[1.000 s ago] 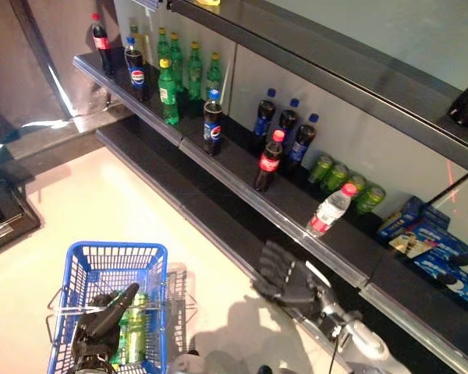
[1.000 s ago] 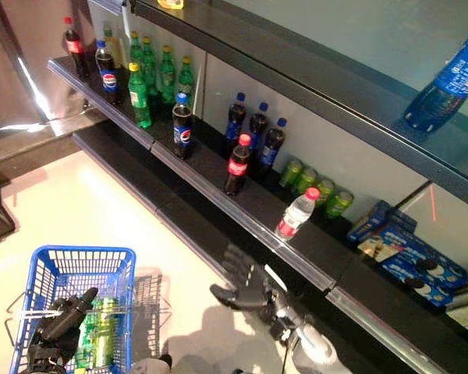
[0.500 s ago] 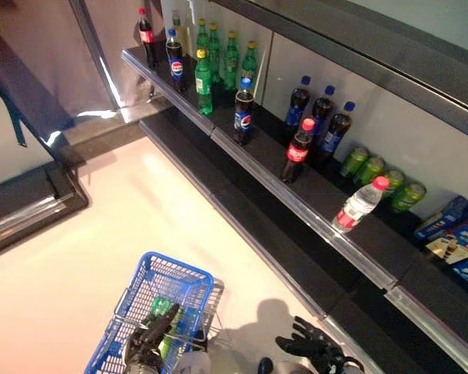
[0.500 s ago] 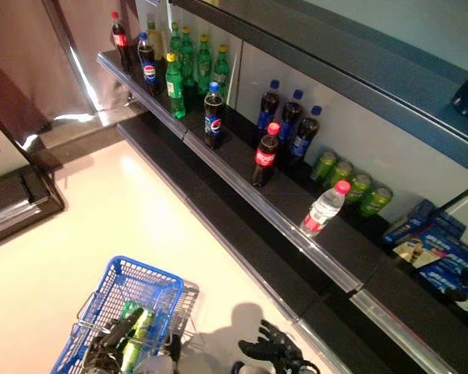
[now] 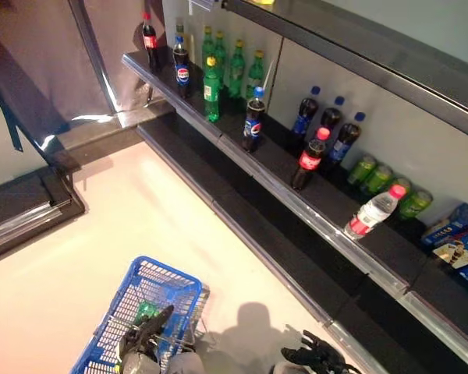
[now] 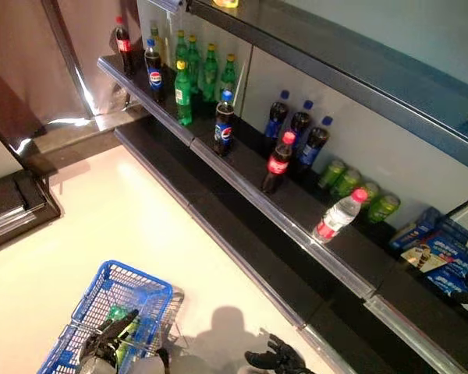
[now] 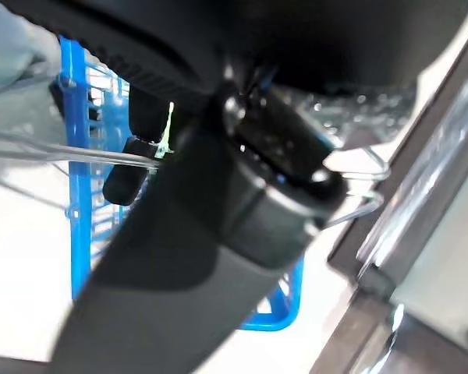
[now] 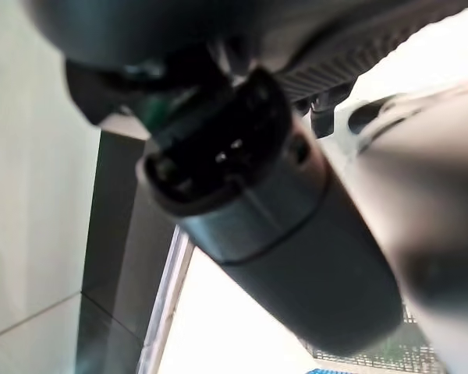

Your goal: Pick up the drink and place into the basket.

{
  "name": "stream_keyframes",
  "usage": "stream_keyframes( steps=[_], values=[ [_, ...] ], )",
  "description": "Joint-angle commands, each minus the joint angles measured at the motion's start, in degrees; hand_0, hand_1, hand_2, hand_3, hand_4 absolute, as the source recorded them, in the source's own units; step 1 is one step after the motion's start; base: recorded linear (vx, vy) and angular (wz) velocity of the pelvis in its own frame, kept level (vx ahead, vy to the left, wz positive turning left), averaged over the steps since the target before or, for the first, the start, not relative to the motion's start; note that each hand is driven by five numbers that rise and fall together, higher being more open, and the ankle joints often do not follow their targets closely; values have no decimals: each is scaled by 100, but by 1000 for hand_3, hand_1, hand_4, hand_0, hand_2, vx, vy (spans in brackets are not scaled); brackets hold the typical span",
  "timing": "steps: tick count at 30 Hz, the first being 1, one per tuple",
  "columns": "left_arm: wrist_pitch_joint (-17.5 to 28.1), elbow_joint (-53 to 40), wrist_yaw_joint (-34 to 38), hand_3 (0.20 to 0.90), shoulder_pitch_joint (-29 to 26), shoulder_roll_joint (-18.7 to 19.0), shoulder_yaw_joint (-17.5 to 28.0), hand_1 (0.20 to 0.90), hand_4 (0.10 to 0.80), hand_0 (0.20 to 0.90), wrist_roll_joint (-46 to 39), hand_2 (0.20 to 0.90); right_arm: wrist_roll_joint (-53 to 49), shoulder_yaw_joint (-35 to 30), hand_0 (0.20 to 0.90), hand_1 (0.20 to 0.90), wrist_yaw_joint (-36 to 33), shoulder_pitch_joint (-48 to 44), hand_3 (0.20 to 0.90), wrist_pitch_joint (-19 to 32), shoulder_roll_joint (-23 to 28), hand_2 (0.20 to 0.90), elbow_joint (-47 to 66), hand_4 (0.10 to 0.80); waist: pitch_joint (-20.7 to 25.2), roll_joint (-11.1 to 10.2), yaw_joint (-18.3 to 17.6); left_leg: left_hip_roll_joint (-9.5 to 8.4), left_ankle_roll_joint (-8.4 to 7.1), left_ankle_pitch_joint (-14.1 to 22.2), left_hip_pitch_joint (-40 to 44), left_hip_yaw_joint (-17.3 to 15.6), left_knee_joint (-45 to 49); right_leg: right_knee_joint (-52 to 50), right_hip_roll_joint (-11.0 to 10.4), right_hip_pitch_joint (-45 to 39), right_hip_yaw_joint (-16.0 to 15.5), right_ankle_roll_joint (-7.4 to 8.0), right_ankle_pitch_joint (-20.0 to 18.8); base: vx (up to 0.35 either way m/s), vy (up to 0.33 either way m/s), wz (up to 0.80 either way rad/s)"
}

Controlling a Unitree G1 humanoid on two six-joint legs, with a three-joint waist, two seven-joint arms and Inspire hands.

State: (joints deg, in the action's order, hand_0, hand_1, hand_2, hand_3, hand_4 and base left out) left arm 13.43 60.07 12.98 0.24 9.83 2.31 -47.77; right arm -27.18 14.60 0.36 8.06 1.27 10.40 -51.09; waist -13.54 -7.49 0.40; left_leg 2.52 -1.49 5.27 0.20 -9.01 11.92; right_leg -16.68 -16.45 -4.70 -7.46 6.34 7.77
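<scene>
Blue plastic mesh makes up the basket, which hangs from the left hand low in the left part of the left eye view above the pale floor. A green drink lies inside it. The left hand is at the basket's near end by the wire handles; its fingers are clenched on a handle. The right hand shows at the bottom edge, right of centre, its fingers spread and released, holding nothing. Running diagonally from upper left to right is a dark shelf with cola bottles, green bottles, a clear water bottle with a red cap, and green cans toward the right.
</scene>
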Motion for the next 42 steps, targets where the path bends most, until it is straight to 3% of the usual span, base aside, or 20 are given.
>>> stream_keyframes(
  steps=[1, 2, 4, 6, 7, 11, 12, 14, 16, 17, 19, 20, 21, 23, 25, 28, 31, 33, 38, 42],
  values=[
    [392, -1020, -97, 200, 406, 101, -316, 300, 100, 300, 687, 300, 131, 5, 900, 900, -93, 204, 900, 107, 202, 900, 684, 800, -56, 432, 64, 213, -78, -214, 200, -163, -184, -408, -101, 531, -249, 368, -1024, 75, 260, -58],
    [386, -1008, -176, 200, 450, 162, -310, 300, 100, 300, 692, 300, 195, 36, 900, 900, -125, 187, 900, 74, 206, 900, 718, 800, -48, 457, 46, 191, -44, -187, 238, -205, -247, -322, 121, 525, -263, 341, -808, 115, 304, -76],
    [358, -913, -241, 200, 440, 277, -422, 300, 100, 300, 810, 300, 57, 48, 900, 900, -131, 146, 900, 67, 308, 900, 695, 800, 4, 357, 7, -9, -53, -107, 209, -264, -245, 467, 946, 254, -379, -41, -399, 138, 178, -48],
    [418, -805, -227, 200, 407, 295, -521, 300, 100, 300, 906, 300, -77, 75, 900, 900, -47, 48, 900, 92, 385, 900, 576, 800, 34, 223, 22, -215, -73, -53, 163, -336, -176, 1010, 1350, 135, -432, -183, -514, 94, 58, 4],
    [444, -777, -234, 200, 379, 282, -549, 300, 100, 300, 1013, 300, -125, 76, 900, 900, -22, 35, 900, 120, 394, 900, 543, 800, 43, 175, 42, -293, -71, -11, 66, -286, -66, 1149, 1383, 129, -366, -229, -568, 46, 5, 6],
    [566, -743, -339, 200, 396, 178, -581, 300, 100, 300, 1139, 300, -82, 151, 900, 900, -53, -23, 900, -41, 366, 900, 461, 800, 30, 129, 12, -526, 56, 220, -215, 81, 629, 1038, 1445, 202, 185, -393, -554, 51, 13, 40],
    [624, -751, -494, 200, 409, 107, -531, 300, 100, 300, 1004, 300, 65, 189, 900, 900, -6, -74, 900, -197, 423, 900, 338, 800, 52, 100, 73, -590, -4, 184, -343, 40, 1114, 1232, 1336, 84, -65, -426, -635, 40, 39, 34],
    [854, -652, -639, 200, 402, -8, -608, 300, 100, 300, 1045, 300, 212, 208, 900, 900, 111, -121, 900, -135, 481, 900, 102, 800, 36, 130, 108, -614, -61, -4, -719, 109, 2019, 1308, 1350, 32, 0, -496, -693, 43, 46, 12],
    [830, -649, -716, 200, 409, -36, -662, 300, 100, 300, 1088, 300, 490, 298, 900, 900, 186, -250, 900, -80, 558, 900, -69, 800, 34, 147, 198, -638, -68, -125, -949, 268, 2259, 1327, 1339, 49, 39, -470, -777, 44, 110, 3],
    [785, -659, -713, 200, 401, -26, -677, 300, 100, 300, 1115, 300, 501, 338, 900, 900, 154, -290, 900, -64, 573, 900, -87, 800, 34, 156, 213, -584, -52, -123, -912, 331, 2070, 1320, 1344, 50, 86, -457, -769, 71, 188, -10],
    [646, -608, -732, 200, 381, 5, -708, 300, 100, 300, 1115, 300, 429, 374, 900, 900, 146, -398, 900, 37, 584, 900, -134, 800, 62, 171, 213, -275, -32, -156, -545, 384, 1030, 1362, 1354, -3, 178, -395, -723, 122, 227, -31],
    [629, -469, -754, 200, 367, 23, -714, 300, 100, 300, 1089, 300, 478, 404, 900, 900, 169, -450, 900, 98, 586, 900, -153, 800, 115, 225, 214, 12, -117, -388, -277, 592, -260, 1441, 1386, -70, 264, -341, -689, 179, 299, -14],
    [574, -321, -695, 200, 327, 23, -728, 300, 100, 300, 1134, 300, 587, 462, 900, 900, 173, -479, 900, 174, 593, 900, -116, 800, 156, 249, 219, 176, -216, -632, -134, 872, -785, 1460, 1398, -70, 385, -289, -668, 152, 262, -5],
    [537, -153, -660, 200, 271, 11, -674, 300, 100, 300, 1281, 300, 641, 488, 900, 900, 182, -468, 900, 332, 642, 900, 6, 800, 152, 236, 188, 280, -281, -680, -141, 1048, -650, 1375, 1326, -9, 571, -232, -632, 94, 308, -15],
    [509, -140, -682, 200, 187, 45, -752, 300, 100, 300, 1397, 300, 671, 502, 900, 900, 92, -431, 900, 429, 677, 900, 327, 800, 150, 317, 85, 251, -302, -684, 50, 879, -981, 1262, 1282, 55, 504, -176, -585, 82, 334, -25],
    [375, -513, -684, 200, 167, 231, -907, 300, 100, 300, 1438, 300, 746, 479, 900, 900, -252, -281, 900, 502, 805, 900, 1580, 800, 62, 289, 7, 90, -242, -521, 80, 734, -852, 1218, 1007, 221, 424, 71, -773, 15, 182, -33],
    [331, -842, -487, 200, 327, 397, -855, 300, 100, 300, 1295, 300, 1016, 553, 900, 900, -281, -173, 900, 619, 1045, 900, 2744, 800, 20, 283, 37, 77, -198, -404, 88, 590, -755, 1122, 790, 372, 190, 203, -857, -53, 76, -31],
    [364, -974, -399, 200, 465, 531, -698, 300, 100, 300, 1168, 300, 1283, 637, 900, 900, -285, -226, 900, 711, 1280, 900, 3601, 800, 15, 326, 85, 191, -163, -380, 117, 343, -745, 895, 637, 548, 6, 297, -834, -178, -17, -74],
    [472, -853, -365, 200, 571, 562, -620, 300, 100, 300, 867, 300, 1517, 596, 900, 900, -280, -487, 900, 902, 1792, 900, 4955, 800, 140, 268, 104, 293, -185, -304, 195, 242, -806, 1415, 669, 372, 88, 250, -926, -54, -131, -47],
    [430, -636, -533, 200, 755, 382, -509, 300, 100, 300, 927, 300, 1246, 81, 900, 900, -218, -499, 900, 923, 2175, 900, 5774, 800, 292, 286, 52, 460, -306, -408, 376, 133, -1039, 1546, 767, 164, 17, 194, -864, 33, -85, -5]
  ],
)
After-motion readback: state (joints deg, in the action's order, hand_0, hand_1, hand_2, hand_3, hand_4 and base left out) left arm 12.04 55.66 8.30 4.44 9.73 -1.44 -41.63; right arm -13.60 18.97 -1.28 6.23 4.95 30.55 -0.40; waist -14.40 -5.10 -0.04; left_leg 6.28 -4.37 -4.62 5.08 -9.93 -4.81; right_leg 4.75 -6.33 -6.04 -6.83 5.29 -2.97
